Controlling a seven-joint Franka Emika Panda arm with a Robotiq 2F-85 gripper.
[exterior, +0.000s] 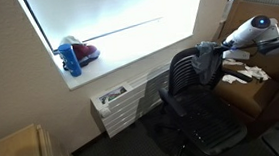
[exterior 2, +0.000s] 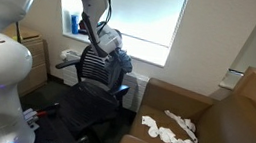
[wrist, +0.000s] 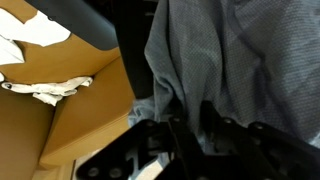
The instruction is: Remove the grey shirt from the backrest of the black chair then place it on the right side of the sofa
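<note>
gripper (wrist: pixel 188 128): jaws look clamped on a fold of the grey shirt (wrist: pixel 240 60), which sits bunched at the chair (exterior 2: pixel 98 72) backrest top. step: pulling it off. next: lift clear, swing to the right side of the sofa (exterior 2: pixel 237 122).

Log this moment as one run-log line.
grey shirt: on black chair backrest | claw: at shirt, grip unclear | sofa: white cloths, shirt not placed
</note>
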